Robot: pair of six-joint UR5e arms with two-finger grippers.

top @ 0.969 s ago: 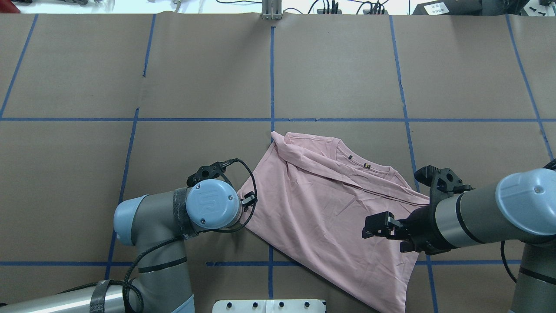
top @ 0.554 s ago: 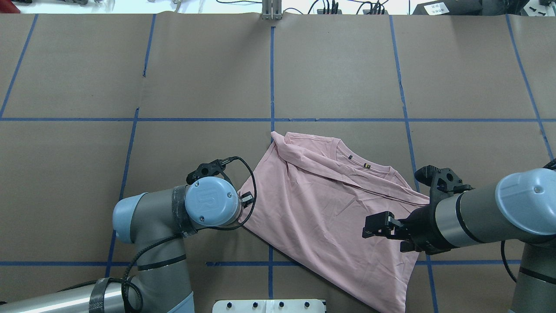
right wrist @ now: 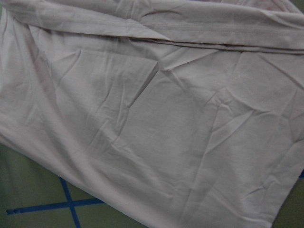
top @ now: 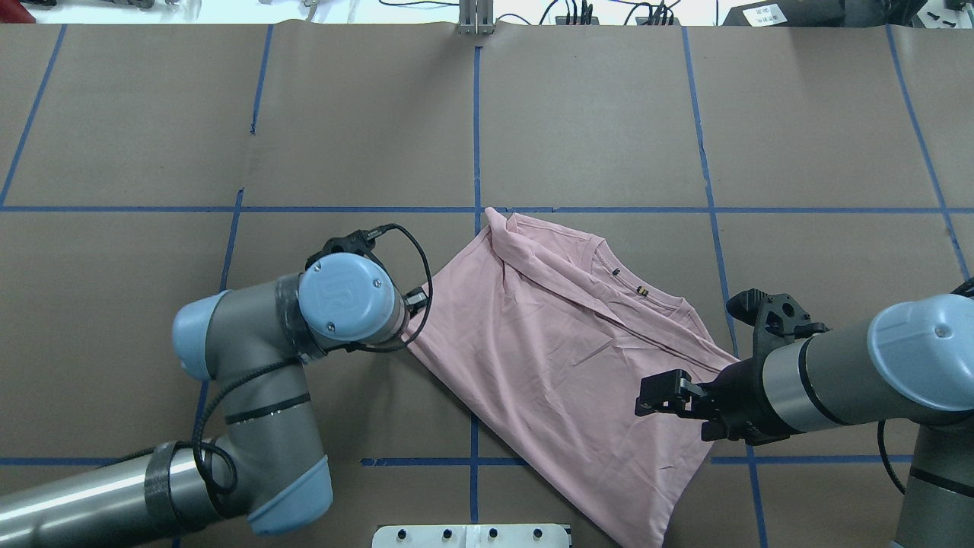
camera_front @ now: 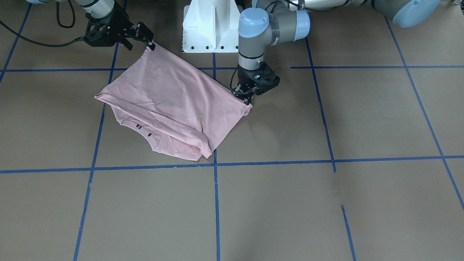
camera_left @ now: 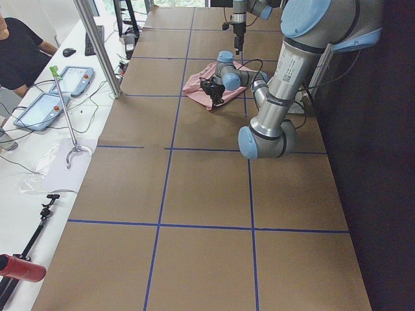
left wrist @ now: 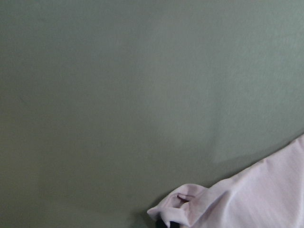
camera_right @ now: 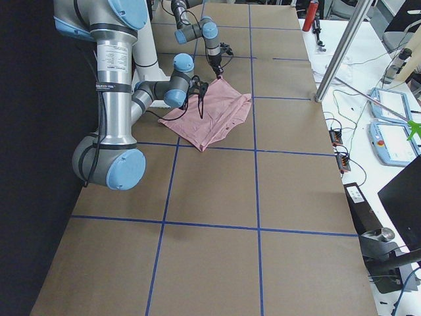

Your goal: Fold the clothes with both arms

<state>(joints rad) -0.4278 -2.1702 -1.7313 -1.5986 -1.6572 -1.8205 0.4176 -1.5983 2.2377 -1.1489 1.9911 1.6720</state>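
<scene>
The pale pink T-shirt (top: 563,358) lies doubled over on the brown table, plain side up, with its collar (top: 624,283) at the far edge. No print shows. It also shows in the front view (camera_front: 170,105). My left gripper (camera_front: 245,98) is shut on the shirt's left corner, low at the table. The overhead view hides it under the wrist cap (top: 346,304). The left wrist view shows the bunched corner (left wrist: 183,211). My right gripper (top: 653,397) hovers above the shirt's right part with its jaws apart and empty. The right wrist view shows creased cloth (right wrist: 156,123) and some of the taped table.
The white pedestal (camera_front: 212,25) stands at the near edge between the arms. Blue tape lines (top: 476,137) grid the brown table. Cables and boxes (top: 609,14) lie past the far edge. An operator (camera_left: 19,52) and tablets are beside the table in the left view.
My left gripper has moved away from the robot with the shirt corner, dragging the shirt's left side farther out. The right arm has not moved.
</scene>
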